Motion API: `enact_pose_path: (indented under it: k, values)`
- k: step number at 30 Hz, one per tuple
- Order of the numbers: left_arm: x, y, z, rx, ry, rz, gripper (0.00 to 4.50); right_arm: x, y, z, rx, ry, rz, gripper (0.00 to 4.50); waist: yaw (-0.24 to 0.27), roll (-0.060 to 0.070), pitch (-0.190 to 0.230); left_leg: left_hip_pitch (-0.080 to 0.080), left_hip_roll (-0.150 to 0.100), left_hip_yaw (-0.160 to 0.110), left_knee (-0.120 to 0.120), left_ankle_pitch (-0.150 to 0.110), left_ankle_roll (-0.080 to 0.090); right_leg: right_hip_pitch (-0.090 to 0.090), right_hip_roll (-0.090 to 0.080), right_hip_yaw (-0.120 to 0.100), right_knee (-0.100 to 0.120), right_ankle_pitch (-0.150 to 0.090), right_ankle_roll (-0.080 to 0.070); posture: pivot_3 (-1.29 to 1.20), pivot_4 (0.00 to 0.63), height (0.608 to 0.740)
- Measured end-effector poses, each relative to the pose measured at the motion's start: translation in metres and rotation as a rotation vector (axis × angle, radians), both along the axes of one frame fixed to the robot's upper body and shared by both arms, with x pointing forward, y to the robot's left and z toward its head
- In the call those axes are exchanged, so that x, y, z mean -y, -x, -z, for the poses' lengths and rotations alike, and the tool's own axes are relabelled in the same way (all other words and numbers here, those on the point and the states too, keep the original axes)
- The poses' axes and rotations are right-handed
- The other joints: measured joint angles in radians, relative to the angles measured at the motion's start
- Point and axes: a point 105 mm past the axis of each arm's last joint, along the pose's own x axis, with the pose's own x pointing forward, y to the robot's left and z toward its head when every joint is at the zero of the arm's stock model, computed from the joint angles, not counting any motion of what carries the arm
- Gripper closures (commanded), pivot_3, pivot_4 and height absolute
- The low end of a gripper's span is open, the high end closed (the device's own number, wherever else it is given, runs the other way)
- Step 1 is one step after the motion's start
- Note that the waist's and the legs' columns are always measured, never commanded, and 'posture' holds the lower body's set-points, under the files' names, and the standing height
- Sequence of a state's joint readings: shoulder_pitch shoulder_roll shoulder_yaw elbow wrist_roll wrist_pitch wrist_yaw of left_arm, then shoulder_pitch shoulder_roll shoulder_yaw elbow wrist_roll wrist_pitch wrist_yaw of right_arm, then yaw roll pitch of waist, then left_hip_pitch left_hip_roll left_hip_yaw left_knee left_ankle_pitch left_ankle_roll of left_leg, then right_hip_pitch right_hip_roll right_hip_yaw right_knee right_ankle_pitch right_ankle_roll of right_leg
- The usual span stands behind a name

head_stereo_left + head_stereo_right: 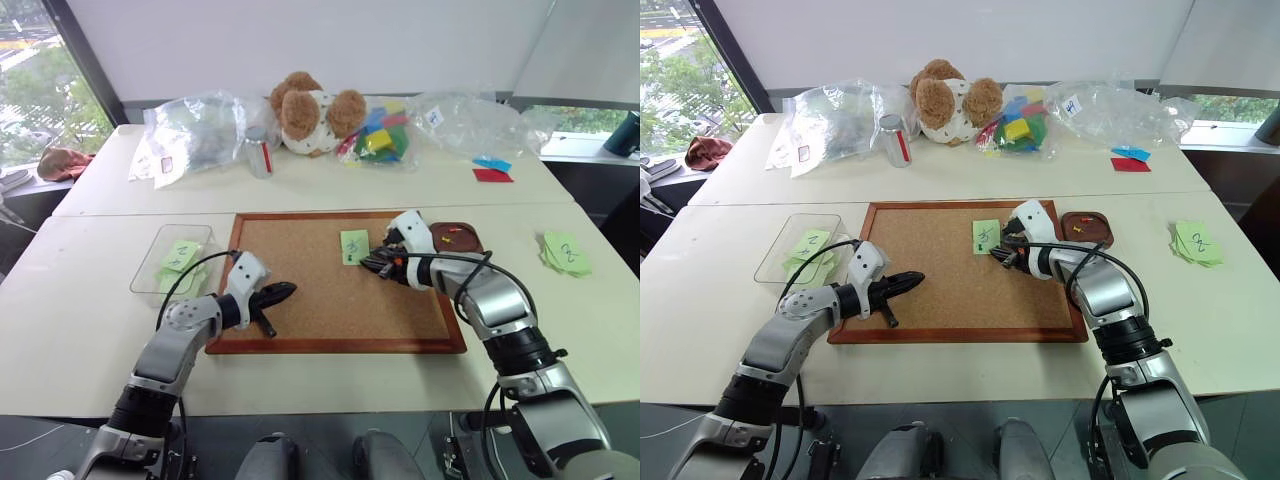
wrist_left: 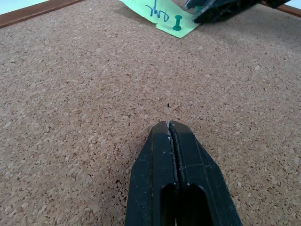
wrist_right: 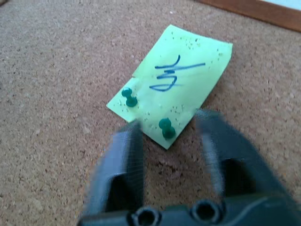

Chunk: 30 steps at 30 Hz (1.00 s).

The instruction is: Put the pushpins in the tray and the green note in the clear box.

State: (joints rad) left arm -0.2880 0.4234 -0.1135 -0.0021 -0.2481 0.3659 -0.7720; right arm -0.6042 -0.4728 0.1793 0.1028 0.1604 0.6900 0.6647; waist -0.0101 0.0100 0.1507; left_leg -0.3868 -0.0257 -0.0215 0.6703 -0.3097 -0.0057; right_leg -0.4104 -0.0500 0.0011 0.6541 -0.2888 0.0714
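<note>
Corkboard (image 1: 300,270): green note (image 3: 171,82) pinned, right claw (image 3: 165,129) beside.

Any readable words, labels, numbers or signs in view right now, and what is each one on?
No printed text reads clearly.
Green note on the corkboard: blue handwritten scribble, not legible as a word.
Notes in the clear box: dark scribble, too small to read.
Notes on the table at the right: scribble, unreadable.
Can: label too small to read.

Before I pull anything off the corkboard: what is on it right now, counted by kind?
Note: 1
Pushpins: 2
Total: 3
</note>
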Motion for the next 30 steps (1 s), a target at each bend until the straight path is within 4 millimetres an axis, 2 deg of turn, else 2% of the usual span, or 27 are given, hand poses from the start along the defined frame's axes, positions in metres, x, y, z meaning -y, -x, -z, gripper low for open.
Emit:
enact_pose_path:
  k: [11, 13, 17, 19, 22, 26, 30]
  values:
    - [0.002, 0.001, 0.001, 0.0, -0.008, 0.001, 4.5, 0.003, 0.003, -0.008, -0.015, -0.021, 0.019, 4.46, 0.002, 0.0, 0.0, 0.0, 0.0, 0.0, 0.0, 0.0, 0.0, 0.0, 0.0, 0.0, 0.0, 0.0, 0.0, 0.0, 0.15, 0.74]
    - [0.003, 0.001, 0.002, -0.005, -0.012, 0.004, 4.5, 0.003, 0.002, -0.022, 0.018, -0.041, 0.019, 4.46, 0.001, 0.0, 0.0, 0.0, 0.0, 0.0, 0.0, 0.0, 0.0, 0.0, 0.0, 0.0, 0.0, 0.0, 0.0, 0.0, 0.15, 0.74]
    - [0.004, 0.001, 0.003, -0.014, -0.015, 0.007, 4.5, 0.014, -0.003, -0.066, 0.132, -0.065, 0.05, 4.46, 0.0, 0.0, 0.0, 0.001, 0.0, 0.0, 0.0, 0.0, 0.0, 0.001, 0.0, 0.0, 0.0, 0.0, 0.0, 0.0, 0.15, 0.74]
    - [0.004, 0.001, 0.003, -0.014, -0.015, 0.008, 4.5, 0.023, -0.005, -0.077, 0.16, -0.072, 0.084, 4.46, 0.001, -0.001, -0.001, 0.001, 0.0, -0.001, 0.0, 0.0, 0.0, 0.001, 0.0, 0.0, 0.0, 0.0, 0.0, 0.0, 0.15, 0.74]
    - [0.004, 0.001, 0.003, -0.015, -0.016, 0.008, 4.5, 0.039, -0.011, -0.08, 0.164, -0.075, 0.15, 4.46, 0.0, -0.001, -0.001, 0.001, 0.0, 0.0, 0.0, 0.0, 0.0, 0.001, 0.0, 0.0, 0.0, 0.0, 0.0, 0.0, 0.15, 0.74]
    - [0.004, 0.0, 0.003, -0.017, -0.017, 0.009, 4.5, 0.081, -0.026, -0.088, 0.194, -0.061, 0.306, 4.46, 0.001, -0.001, -0.001, 0.001, 0.0, 0.0, 0.0, 0.0, 0.0, 0.002, -0.001, 0.0, 0.0, 0.0, 0.0, 0.0, 0.15, 0.74]
    - [0.004, 0.0, 0.003, -0.017, -0.02, 0.01, 4.5, 0.125, -0.036, -0.078, 0.179, -0.026, 0.446, 4.46, 0.001, -0.001, -0.001, 0.002, 0.0, 0.0, 0.0, 0.0, 0.0, 0.002, -0.001, 0.0, 0.0, 0.0, 0.0, 0.0, 0.15, 0.74]
